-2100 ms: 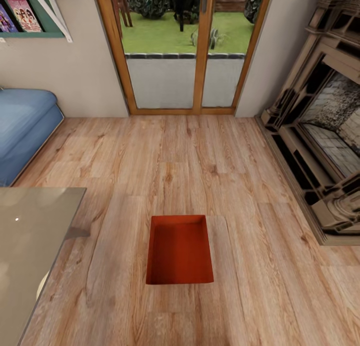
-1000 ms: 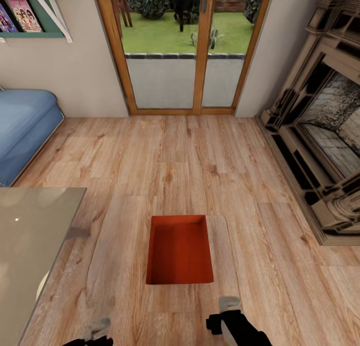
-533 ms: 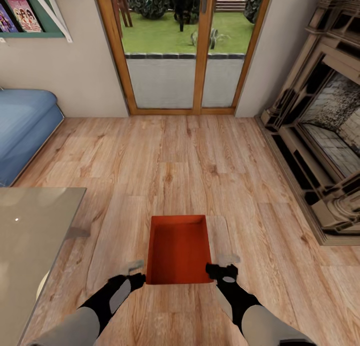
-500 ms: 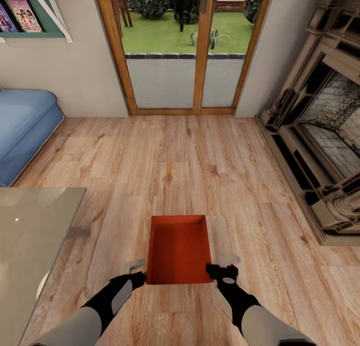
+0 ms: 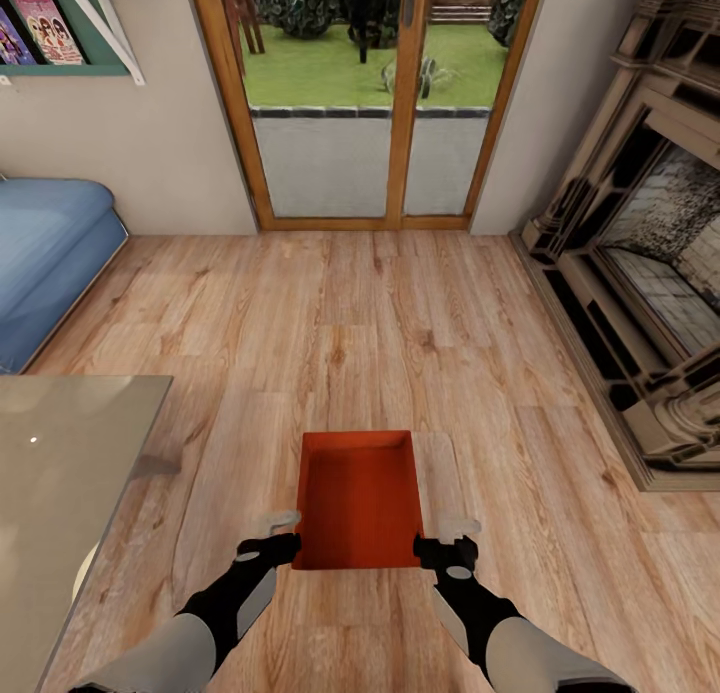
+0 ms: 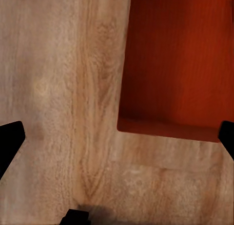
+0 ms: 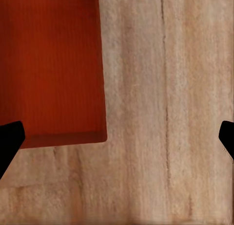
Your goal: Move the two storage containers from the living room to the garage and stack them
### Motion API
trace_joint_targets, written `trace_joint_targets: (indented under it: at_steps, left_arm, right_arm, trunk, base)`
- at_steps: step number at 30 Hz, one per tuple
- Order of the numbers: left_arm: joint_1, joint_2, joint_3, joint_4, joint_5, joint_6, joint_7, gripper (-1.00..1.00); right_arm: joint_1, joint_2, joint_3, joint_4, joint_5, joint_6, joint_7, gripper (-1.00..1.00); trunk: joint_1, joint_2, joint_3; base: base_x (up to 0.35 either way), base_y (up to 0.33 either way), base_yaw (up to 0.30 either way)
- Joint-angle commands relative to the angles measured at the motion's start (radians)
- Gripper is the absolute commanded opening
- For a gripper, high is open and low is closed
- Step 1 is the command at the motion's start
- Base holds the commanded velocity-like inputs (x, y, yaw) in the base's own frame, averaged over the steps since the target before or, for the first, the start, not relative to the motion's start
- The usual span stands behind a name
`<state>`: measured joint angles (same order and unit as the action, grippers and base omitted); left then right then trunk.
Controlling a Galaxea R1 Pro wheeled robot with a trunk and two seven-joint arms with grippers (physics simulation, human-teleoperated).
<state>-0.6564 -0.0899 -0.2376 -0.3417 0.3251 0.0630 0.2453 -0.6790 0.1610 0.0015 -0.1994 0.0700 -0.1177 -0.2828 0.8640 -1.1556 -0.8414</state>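
Storage container (image 5: 358, 501) lies on the wood floor (image 5: 400, 313) before the glass doors (image 5: 365, 93). My arms have just come down beside it: left pincer (image 5: 278, 535) at its near left corner, right pincer (image 5: 452, 539) at its near right corner, both spread wide, holding nothing. I judge the two-sided grasp comes next.

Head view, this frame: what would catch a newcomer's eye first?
The orange-red storage container stands open and empty on the wood-plank floor, low in the middle. The left gripper and right gripper, both open, flank its near corners. Behind are the glass doors, with a blue sofa at left and a fireplace at right.
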Motion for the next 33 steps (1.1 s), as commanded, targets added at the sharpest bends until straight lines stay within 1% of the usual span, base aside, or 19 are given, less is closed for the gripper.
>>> trace_joint_targets:
  at_steps: [1, 3, 5, 7, 15, 22, 25, 28, 33]
  left_arm:
    - [-0.001, 0.001, -0.008, -0.003, -0.007, 0.005, 0.008, 1.0]
    - [-0.003, -0.003, -0.008, -0.004, -0.054, 0.002, 0.008, 1.0]
    - [-0.004, -0.004, -0.008, -0.005, -0.075, -0.003, 0.008, 1.0]
    - [-0.004, -0.006, -0.007, -0.005, -0.088, -0.007, 0.008, 1.0]
    - [-0.005, -0.007, -0.006, -0.006, -0.096, -0.012, 0.007, 1.0]
    - [-0.005, -0.01, 0.0, -0.004, -0.092, -0.038, 0.008, 1.0]
    - [-0.005, -0.009, 0.003, -0.003, -0.09, -0.06, 0.008, 1.0]
    - [-0.004, -0.008, 0.006, 0.007, -0.087, -0.107, 0.008, 1.0]
    - [-0.005, -0.008, 0.007, 0.007, -0.086, -0.126, 0.008, 1.0]
  right_arm:
    - [-0.001, 0.0, 0.002, 0.002, 0.014, -0.003, -0.005, 1.0]
    - [-0.001, 0.0, 0.008, 0.004, 0.048, -0.024, -0.003, 1.0]
    - [-0.001, 0.004, 0.01, 0.005, 0.07, -0.042, -0.004, 1.0]
    - [-0.001, 0.008, 0.006, 0.006, 0.081, -0.052, -0.009, 1.0]
    - [-0.001, 0.011, -0.005, 0.01, 0.082, -0.059, -0.007, 1.0]
    - [-0.001, 0.011, -0.006, 0.01, 0.084, -0.066, -0.006, 1.0]
    - [-0.001, 0.011, -0.005, 0.009, 0.084, -0.068, -0.006, 1.0]
    - [-0.001, 0.01, -0.002, 0.009, 0.085, -0.071, -0.006, 1.0]
    - [-0.001, 0.009, -0.001, 0.008, 0.085, -0.072, -0.006, 1.0]
  trunk:
    - [0.0, 0.0, -0.001]
    - [0.0, 0.0, -0.001]
    - [0.0, 0.0, -0.001]
    - [0.0, 0.0, -0.001]
    - [0.0, 0.0, -0.001]
    - [0.0, 0.0, -0.001]
    - [0.0, 0.0, -0.001]
    - [0.0, 0.0, -0.001]
    - [0.0, 0.0, -0.001]
  base:
    - [0.0, 0.0, 0.0]
    - [0.0, 0.0, 0.0]
    - [0.0, 0.0, 0.0]
    - [0.0, 0.0, 0.0]
    - [0.0, 0.0, 0.0]
    - [0.0, 0.0, 0.0]
    - [0.009, 0.0, 0.0]
    - [0.169, 0.0, 0.0]
    - [0.192, 0.0, 0.0]
